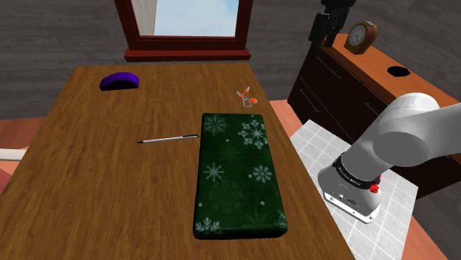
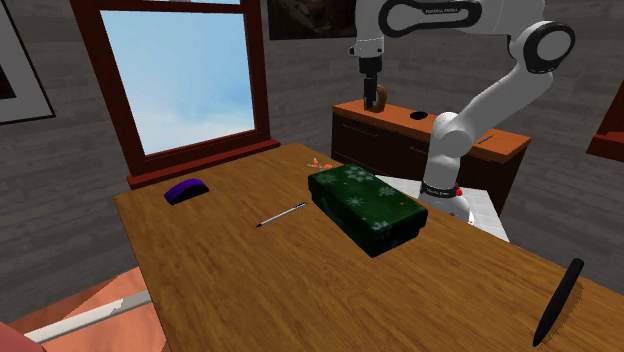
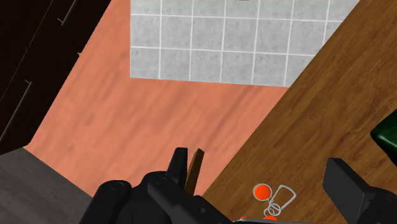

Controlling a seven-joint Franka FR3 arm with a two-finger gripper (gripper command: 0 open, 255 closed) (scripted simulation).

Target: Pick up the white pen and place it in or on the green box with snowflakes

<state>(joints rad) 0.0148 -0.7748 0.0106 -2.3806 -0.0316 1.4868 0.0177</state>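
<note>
White pen [image 1: 170, 138] is being shown lying flat on the wooden table [image 1: 89, 185], out in the open, with one end close to the long edge of the green box with snowflakes [image 1: 238, 177]; contact between the two cannot be told. The box is being shown lying flat on the table too, lid side up, nothing on it. Gripper [image 3: 257, 162] is being held open: the two black fingers [image 3: 347, 184] are being kept well apart in the wrist view and nothing is being clasped. It is being held high above the table's far corner in the second exterior view, well apart from the pen, over the table edge and the salmon floor [image 3: 146, 108]. A small orange-and-white item [image 3: 270, 197] is being seen below, between the fingers and untouched, on the table near the box's short end. A purple object [image 1: 119, 80] is being shown near the window [image 1: 185, 18], well apart from the pen. A black pen [image 2: 558, 300] is being shown on the table's near corner in the second exterior view. A clock [image 1: 362, 37] is being shown standing on the dresser [image 1: 347, 81] behind the tiled stand [image 1: 391, 199]
</note>
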